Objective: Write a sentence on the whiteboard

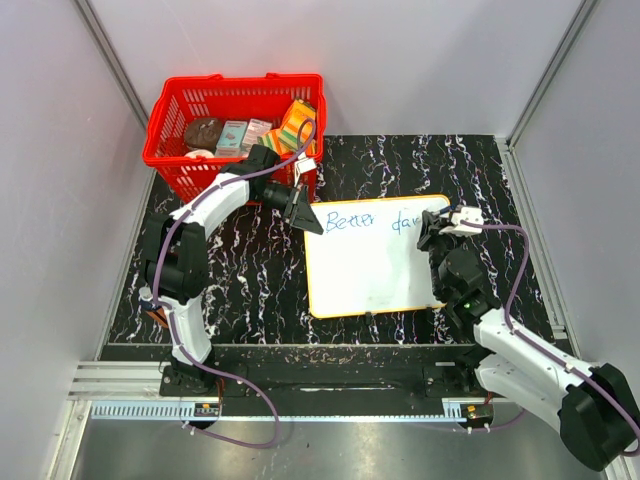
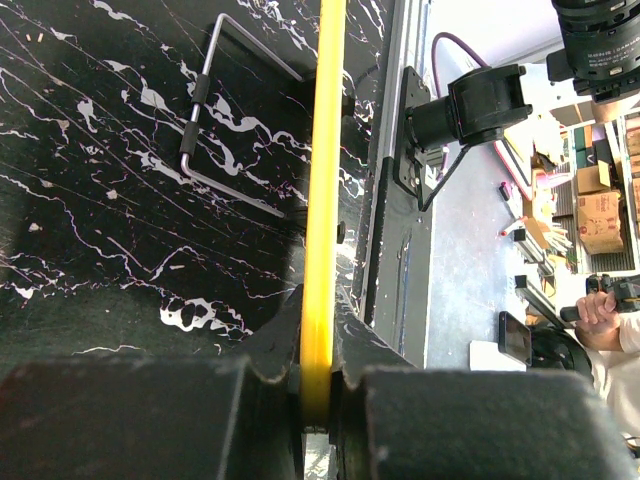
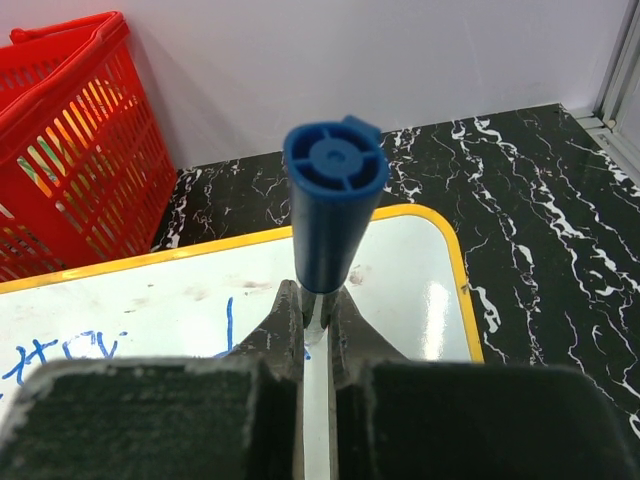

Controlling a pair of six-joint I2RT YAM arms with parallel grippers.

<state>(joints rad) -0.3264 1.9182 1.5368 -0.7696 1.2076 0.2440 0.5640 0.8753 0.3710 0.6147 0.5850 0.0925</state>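
The left gripper (image 2: 316, 345) is seen closed to a narrow slit on the whiteboard (image 1: 375, 270), whose thin yellow rim (image 2: 325, 150) is pinched edge-on between the two dark, matte fingers. In the top view the hold is at the board's far left corner. The right gripper (image 3: 317, 325) is clamped just as narrowly on a marker (image 3: 335, 190), a smooth blue plastic barrel held with its ribbed round end facing the wrist camera. The board is held tilted up over the black, white-veined table (image 1: 250, 290), near its middle and just beside a red lattice basket (image 1: 235, 125) (packed with boxes). The sentence (image 1: 368, 220) is written in thin blue strokes along the far edge. "Better" and what appears to be "da" can be read, the rest being hidden by the right gripper. The left arm is stretched forward and bent inward to the corner, while the right arm is folded at the elbow with its wrist raised over the board's right edge. A bent metal wire (image 2: 200, 130) with black sleeves is seen beside the rim.
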